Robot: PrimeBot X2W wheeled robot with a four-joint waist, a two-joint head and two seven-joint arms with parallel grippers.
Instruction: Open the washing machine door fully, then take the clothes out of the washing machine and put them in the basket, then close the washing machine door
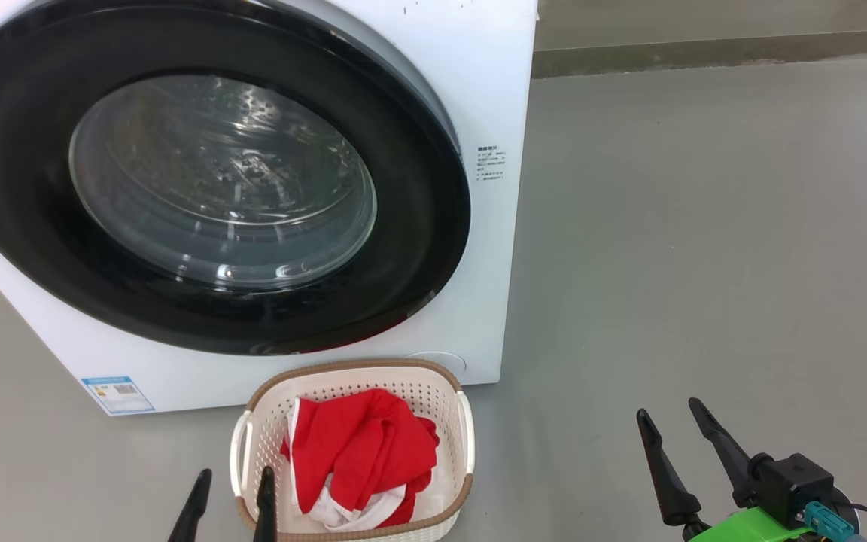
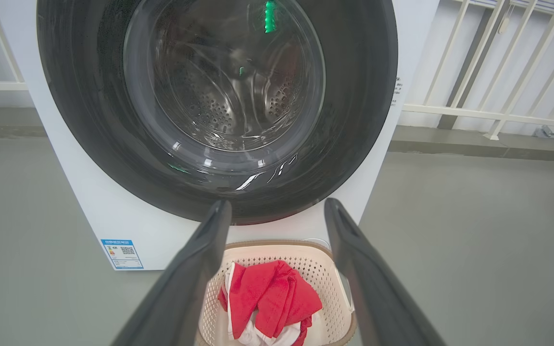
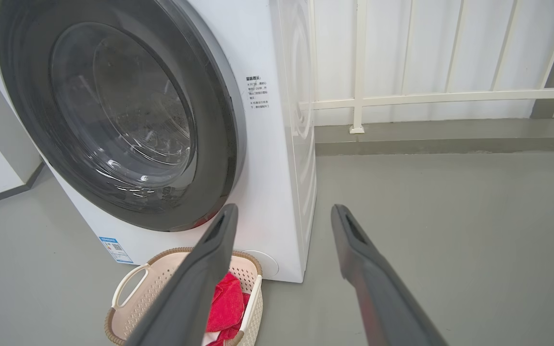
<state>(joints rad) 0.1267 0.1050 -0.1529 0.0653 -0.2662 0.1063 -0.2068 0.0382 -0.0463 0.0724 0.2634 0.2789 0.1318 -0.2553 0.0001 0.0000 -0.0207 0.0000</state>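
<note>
The washing machine door (image 1: 215, 181) looks shut to us, its black rim lying flush on the white front of the washing machine (image 1: 494, 98), and through the glass we make out bare drum and no fabric. The red-and-white clothes (image 1: 366, 452) lie heaped in the basket (image 1: 358, 366), which stands on the floor (image 1: 704, 226) just before the machine, below the door. We judge the task all but done. The left gripper (image 1: 236, 472) hovers at the basket's near left corner, jaws spread and empty. The right gripper (image 1: 667, 407) hangs well off to the basket's right, jaws likewise spread. Should the door want a last press, it lies ahead of and above both, squarer to the nearer left arm.
</note>
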